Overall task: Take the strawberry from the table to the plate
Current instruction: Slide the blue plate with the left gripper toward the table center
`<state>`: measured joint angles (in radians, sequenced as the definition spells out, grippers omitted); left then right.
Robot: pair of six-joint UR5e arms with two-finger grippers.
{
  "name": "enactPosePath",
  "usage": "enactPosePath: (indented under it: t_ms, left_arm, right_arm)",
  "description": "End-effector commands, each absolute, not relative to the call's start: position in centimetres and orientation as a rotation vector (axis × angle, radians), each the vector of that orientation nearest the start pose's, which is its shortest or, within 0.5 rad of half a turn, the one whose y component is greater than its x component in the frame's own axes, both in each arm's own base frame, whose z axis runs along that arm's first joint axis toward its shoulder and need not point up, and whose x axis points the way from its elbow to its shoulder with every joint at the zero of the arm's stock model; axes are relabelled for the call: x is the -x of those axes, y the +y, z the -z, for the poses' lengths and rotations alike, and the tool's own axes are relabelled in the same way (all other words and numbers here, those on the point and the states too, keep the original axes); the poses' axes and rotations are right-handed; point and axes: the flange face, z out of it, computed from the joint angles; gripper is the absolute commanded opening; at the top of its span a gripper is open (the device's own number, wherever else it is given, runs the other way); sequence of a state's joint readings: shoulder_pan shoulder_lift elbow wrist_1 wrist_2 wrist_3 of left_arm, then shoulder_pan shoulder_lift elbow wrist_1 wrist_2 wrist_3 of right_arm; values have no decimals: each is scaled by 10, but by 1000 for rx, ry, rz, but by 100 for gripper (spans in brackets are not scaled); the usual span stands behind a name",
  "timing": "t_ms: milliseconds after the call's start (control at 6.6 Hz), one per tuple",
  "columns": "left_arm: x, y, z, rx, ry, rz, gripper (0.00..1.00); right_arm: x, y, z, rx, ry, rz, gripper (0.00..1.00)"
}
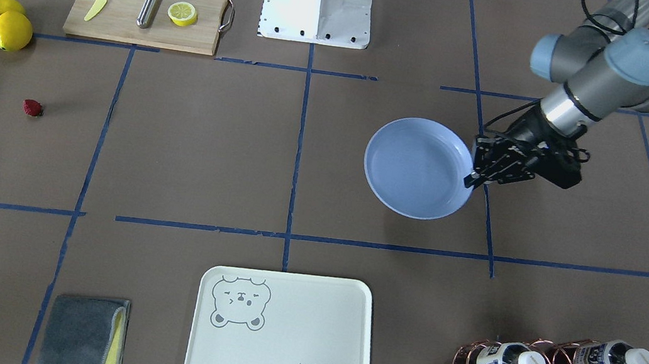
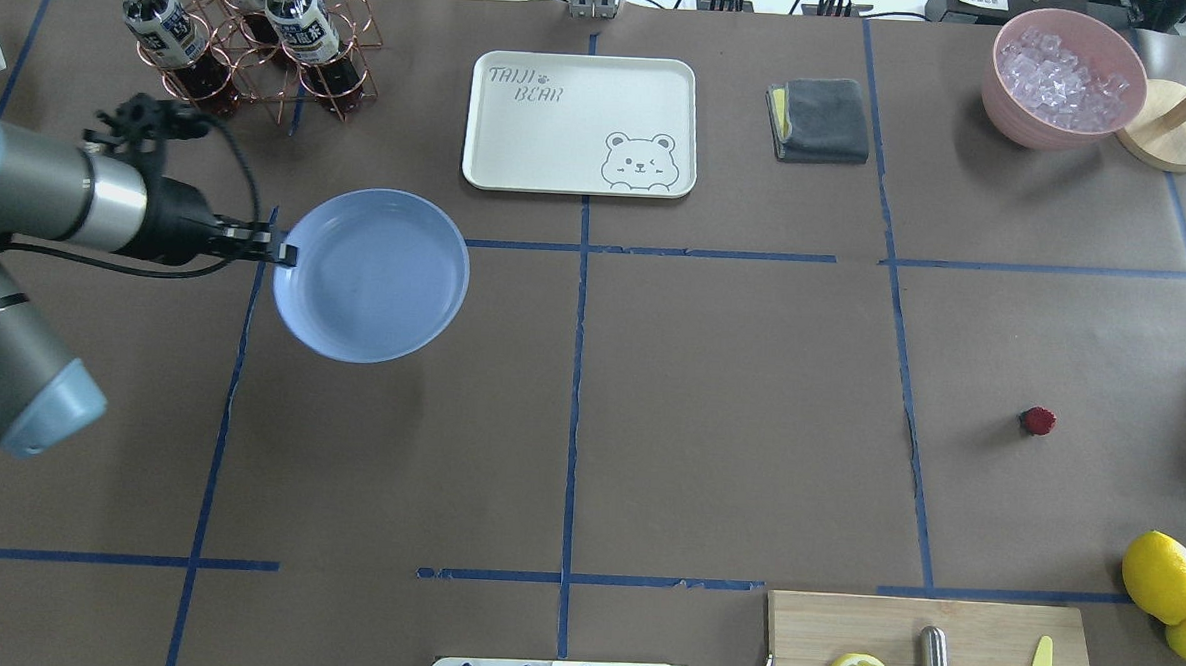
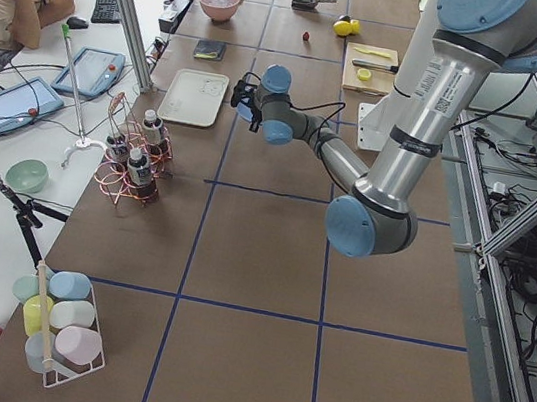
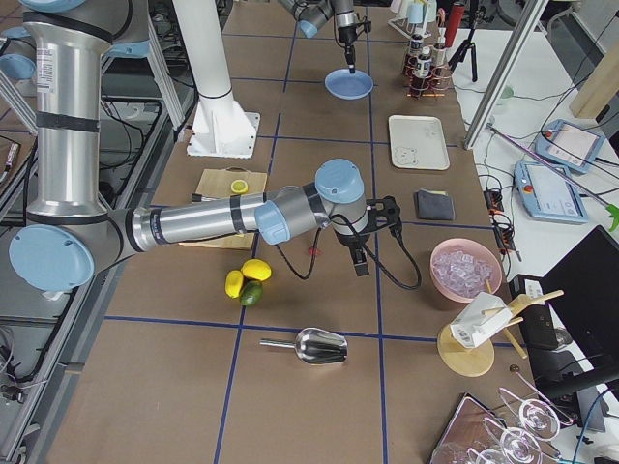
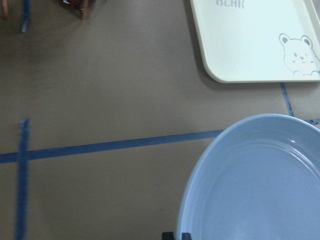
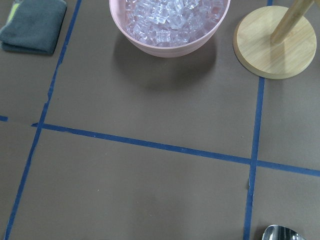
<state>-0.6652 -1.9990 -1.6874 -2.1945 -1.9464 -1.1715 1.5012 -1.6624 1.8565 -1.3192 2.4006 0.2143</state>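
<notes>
The strawberry (image 1: 32,108) (image 2: 1038,420) is a small dark red berry lying alone on the brown table (image 2: 709,418), on my right side. The light blue plate (image 1: 418,168) (image 2: 370,273) is far from it, on my left side, and holds nothing. My left gripper (image 1: 472,178) (image 2: 281,252) is shut on the plate's rim; the left wrist view shows the plate (image 5: 260,185) filling its lower right. My right gripper (image 4: 360,261) shows only in the exterior right view, above the table near the ice bowl; I cannot tell if it is open or shut.
A cream bear tray (image 2: 582,122) and a grey cloth (image 2: 821,119) lie at the far side. Also there: a bottle rack (image 2: 236,37), a pink bowl of ice (image 2: 1063,78), a cutting board (image 2: 929,653), lemons with an avocado (image 2: 1168,583), and a metal scoop (image 4: 314,345).
</notes>
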Motion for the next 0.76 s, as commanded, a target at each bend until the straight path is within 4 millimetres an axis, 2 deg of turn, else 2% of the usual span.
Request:
enactPosePath:
  t_ms: [0, 303, 606]
  left_arm:
    - [-539, -428, -264, -282, 1136, 16, 0]
    - [-550, -417, -275, -276, 1127, 3, 0]
    - [-554, -416, -282, -271, 1116, -2, 0]
  right_arm:
    - [-28, -467, -529, -297, -866, 47, 100]
    - [-28, -467, -529, -295, -866, 44, 100]
    - [-28, -467, -530, -293, -866, 43, 100]
